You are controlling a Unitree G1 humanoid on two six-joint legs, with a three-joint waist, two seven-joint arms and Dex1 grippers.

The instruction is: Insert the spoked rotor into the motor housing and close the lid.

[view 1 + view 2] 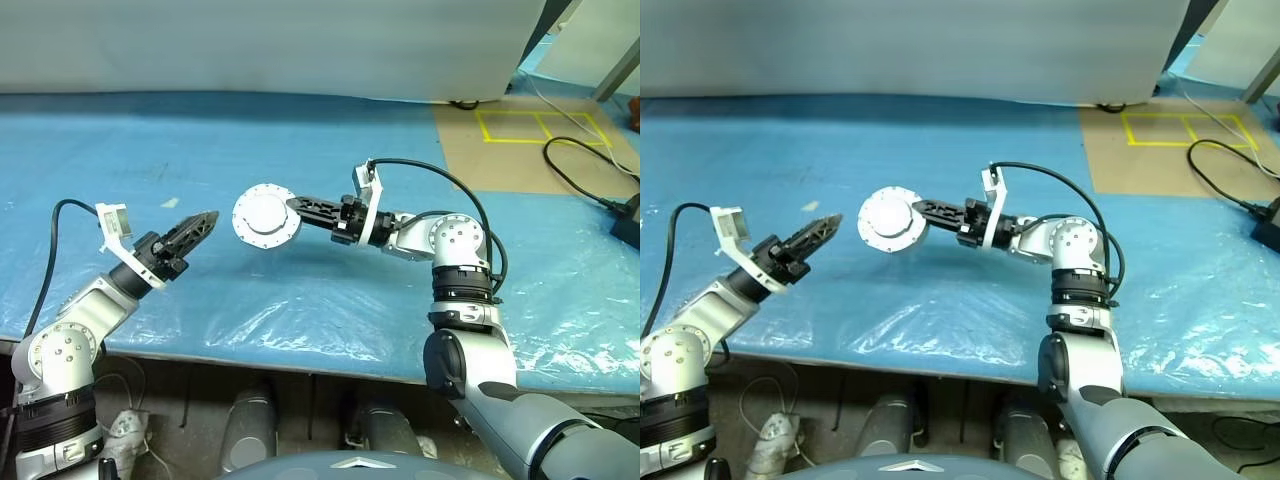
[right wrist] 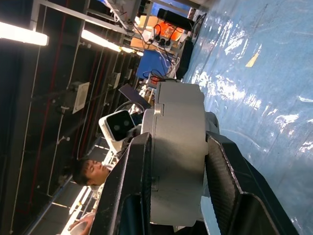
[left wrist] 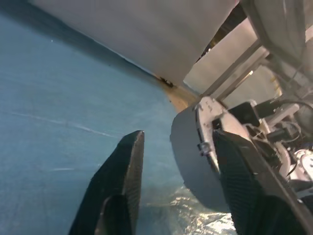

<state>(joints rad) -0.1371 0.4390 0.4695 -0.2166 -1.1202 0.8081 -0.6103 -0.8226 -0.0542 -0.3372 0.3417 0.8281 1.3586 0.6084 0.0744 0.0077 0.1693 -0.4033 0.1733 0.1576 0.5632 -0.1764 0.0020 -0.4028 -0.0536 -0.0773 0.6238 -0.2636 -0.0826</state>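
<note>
Right gripper [image 1: 292,207] clamps the motor housing [image 1: 266,216] above the blue table [image 1: 300,300]; left gripper [image 1: 203,224] parted, empty; no readable writing.

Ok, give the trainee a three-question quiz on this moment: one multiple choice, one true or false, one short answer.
1. Multiple choice: which pincer holds the motor housing? A) the left pincer B) the right pincer C) both
2. True or false: the motor housing rests flat on the blue table cover.
3. Short answer: what lies on the brown patch at the table's far right?

Key:
1. B. The right pincer clamps it by its two faces; the left pincer is open beside it, apart from it.
2. False. It is held up above the cover, roughly level.
3. Yellow tape rectangles and a black cable.
</note>
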